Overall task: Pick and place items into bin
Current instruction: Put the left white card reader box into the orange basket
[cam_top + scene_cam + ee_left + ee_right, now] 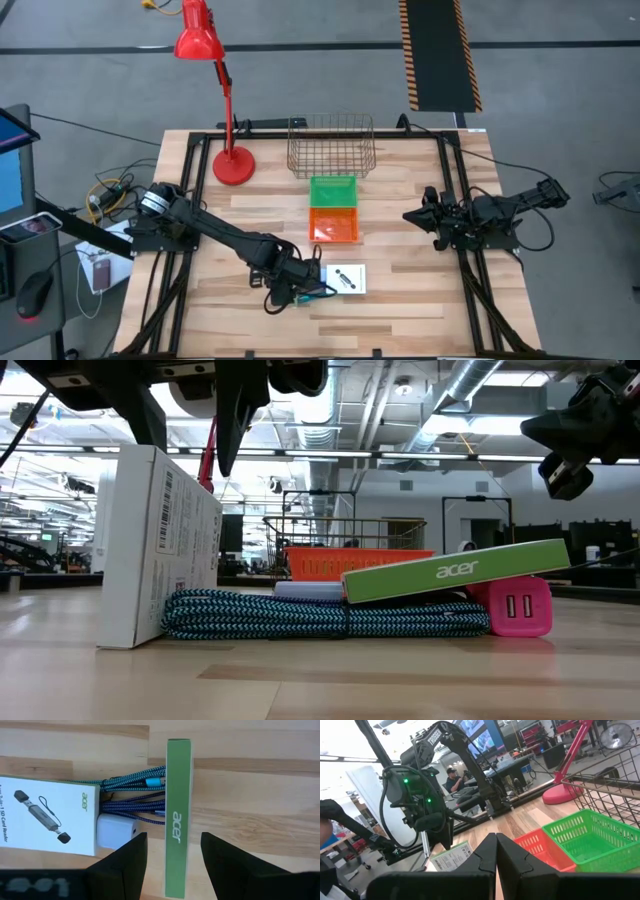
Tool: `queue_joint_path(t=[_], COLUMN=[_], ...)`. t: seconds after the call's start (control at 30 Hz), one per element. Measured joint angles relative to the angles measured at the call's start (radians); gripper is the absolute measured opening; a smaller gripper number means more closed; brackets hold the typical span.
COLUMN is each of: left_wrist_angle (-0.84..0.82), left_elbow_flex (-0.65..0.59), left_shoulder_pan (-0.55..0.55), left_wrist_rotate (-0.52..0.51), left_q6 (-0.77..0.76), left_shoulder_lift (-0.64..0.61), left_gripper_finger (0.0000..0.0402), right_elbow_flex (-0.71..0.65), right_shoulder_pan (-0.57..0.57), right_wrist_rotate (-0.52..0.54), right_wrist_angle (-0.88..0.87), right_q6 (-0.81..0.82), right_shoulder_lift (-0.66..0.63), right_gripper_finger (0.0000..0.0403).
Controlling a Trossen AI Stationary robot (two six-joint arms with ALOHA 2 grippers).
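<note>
A long green "acer" box [178,785] lies tilted on a coil of blue braided cable [300,615] and a pink charger [515,608]. Beside them are a white card-reader box [45,817] and a small white charger [116,830]. My left gripper [174,835] hangs open above the green box near the table's front middle [305,285], pointing steeply down. It has one finger on each side of the box's narrow top, and a gap shows on both sides. My right gripper [496,850] waits shut at the table's right [425,215]. The green bin [333,190] and orange bin [333,225] stand mid-table.
A wire basket [331,145] stands behind the bins at the far edge. A red desk lamp's base [232,165] sits at the far left. In the low view the white box [160,545] stands tall, left of the cable. Bare wood lies right of the items.
</note>
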Motion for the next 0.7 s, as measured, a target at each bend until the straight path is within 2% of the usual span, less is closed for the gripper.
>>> queue_joint_path(t=[0.37, 0.7], left_wrist_angle=[0.000, 0.046], left_elbow_flex=[0.000, -0.060], left_shoulder_pan=[0.000, 0.022], left_wrist_rotate=[0.000, 0.045], left_q6=[-0.001, -0.029], left_shoulder_lift=[0.000, 0.000], left_gripper_finger=[0.0176, 0.0176], right_elbow_flex=[0.000, 0.000], right_shoulder_pan=[0.000, 0.000], right_wrist_rotate=[0.000, 0.000], right_wrist_angle=[0.000, 0.000], right_q6=[0.000, 0.000], right_shoulder_lift=[0.000, 0.000], right_gripper_finger=[0.0000, 0.0000])
